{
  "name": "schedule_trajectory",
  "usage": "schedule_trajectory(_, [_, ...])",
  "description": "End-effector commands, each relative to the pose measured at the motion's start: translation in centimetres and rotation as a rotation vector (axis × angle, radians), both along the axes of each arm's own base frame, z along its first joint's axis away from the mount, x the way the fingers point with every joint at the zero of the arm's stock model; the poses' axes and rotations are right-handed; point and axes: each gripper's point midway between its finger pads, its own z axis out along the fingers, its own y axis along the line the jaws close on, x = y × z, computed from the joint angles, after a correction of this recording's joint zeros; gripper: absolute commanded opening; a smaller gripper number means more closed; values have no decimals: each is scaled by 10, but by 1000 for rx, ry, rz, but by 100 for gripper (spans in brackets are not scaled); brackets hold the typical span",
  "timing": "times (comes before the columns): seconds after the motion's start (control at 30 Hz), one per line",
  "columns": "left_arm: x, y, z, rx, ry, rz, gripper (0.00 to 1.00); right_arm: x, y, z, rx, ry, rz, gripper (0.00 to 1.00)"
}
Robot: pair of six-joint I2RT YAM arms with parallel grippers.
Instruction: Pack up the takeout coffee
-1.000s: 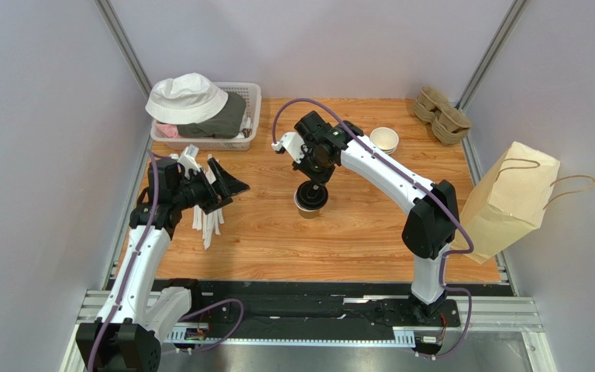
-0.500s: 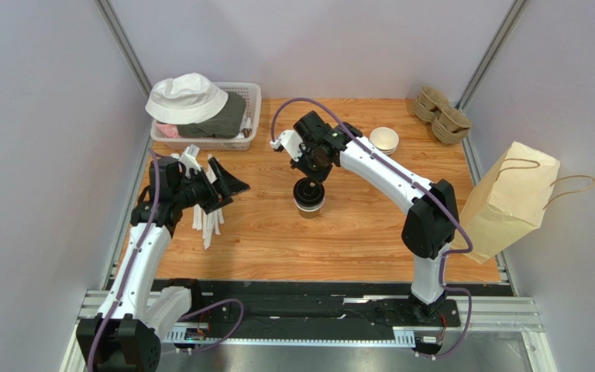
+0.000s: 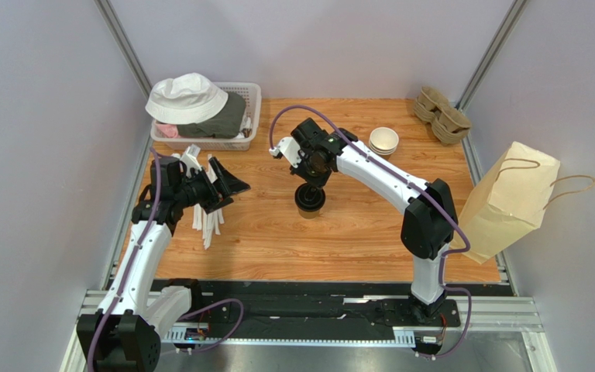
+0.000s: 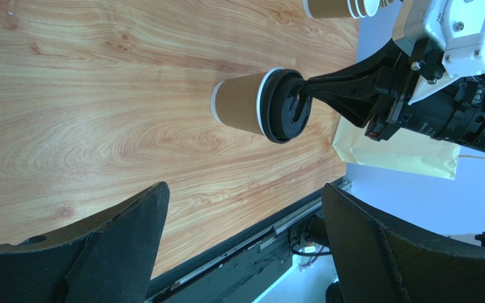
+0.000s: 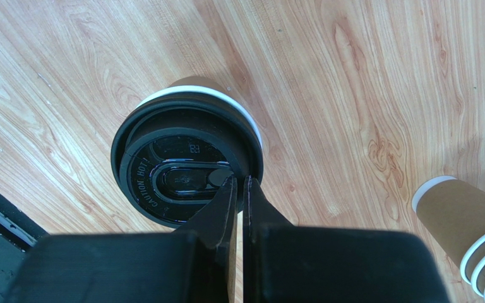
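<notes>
The takeout coffee is a tan paper cup with a black lid, standing upright mid-table. It also shows in the left wrist view and from above in the right wrist view. My right gripper points down over it, shut, with the fingertips together on the lid's near edge. I cannot tell whether they pinch the rim. My left gripper hangs wide open at the table's left, well apart from the cup, with nothing between its fingers.
A brown paper bag leans at the right edge. A stack of paper cups and pulp cup trays sit at the back right. A basket with a white hat stands at the back left. White packets lie below the left gripper.
The right wrist has hardly moved, with its shut fingertips staying on the cup's lid. The left arm has not moved.
</notes>
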Motion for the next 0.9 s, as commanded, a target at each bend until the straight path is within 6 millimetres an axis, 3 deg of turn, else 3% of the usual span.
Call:
schedule_trajectory(0.0, [7,-1,21,-9,-73,-7,99,8,7,-4,10,-32,-8,0])
schedule_trajectory(0.33, [8,-1,18,-6,-65,-7,99,9,11,-8,17,-28,-8,9])
schedule_trajectory(0.53, [7,-1,19,-8,-63,-11,99,7,9,-5,19,-21,-2,28])
schedule_trajectory(0.73, [6,-3,20,-8,-69,-30,99,3,13,20,68,-44,19,37])
schedule_trajectory(0.87, [8,-3,23,0,-86,-45,99,1,16,48,116,-64,35,40])
